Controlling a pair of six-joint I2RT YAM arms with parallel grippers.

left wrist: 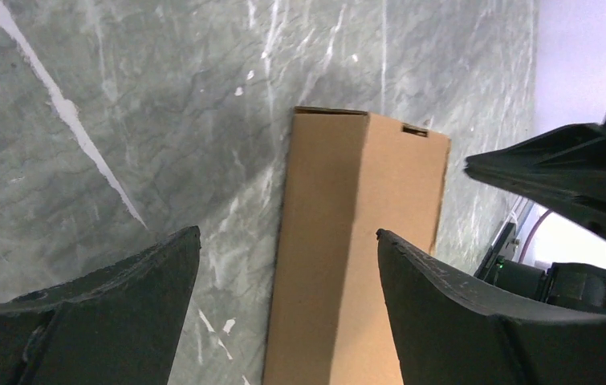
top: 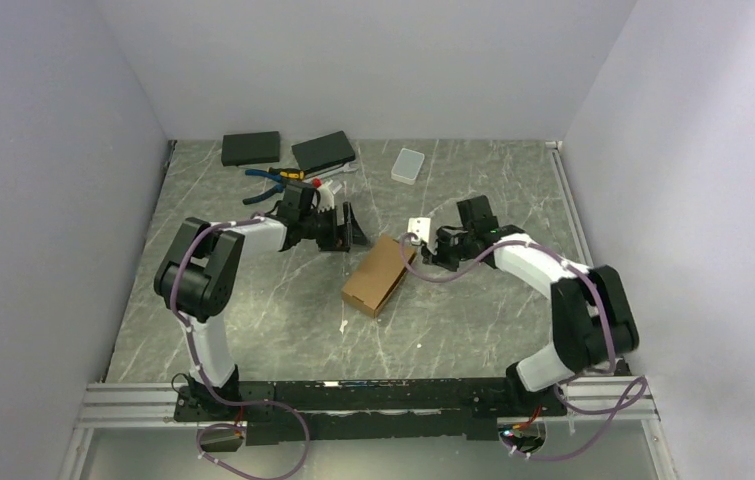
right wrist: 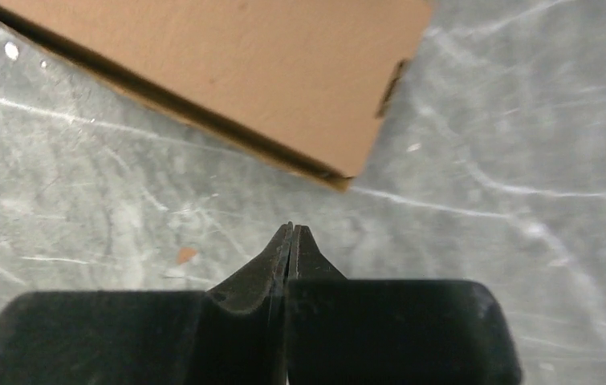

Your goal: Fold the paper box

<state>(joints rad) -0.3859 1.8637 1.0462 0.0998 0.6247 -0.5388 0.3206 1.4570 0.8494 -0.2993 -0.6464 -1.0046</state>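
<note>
Two arms, one box, on a grey marbled table (top: 253, 330).

Item 1, centre: paper box (top: 377, 273), brown, lying flat in slim rectangular form. Its long axis runs from near-left to far-right.

Item 2: left gripper (left wrist: 287, 234), fingers wide apart and empty, just beside the box's far-left side (its wrist view looks straight along the box's length).

Item 3: right gripper (right wrist: 291, 233), fingers pressed together on nothing, its tip just off the box's far-right corner, not touching. It is judged slightly the nearer of the two.

Item 4, far: white plastic case (top: 408, 165), black boxes (top: 251, 148), hand tools (top: 275, 178), all well apart from the box.
</note>
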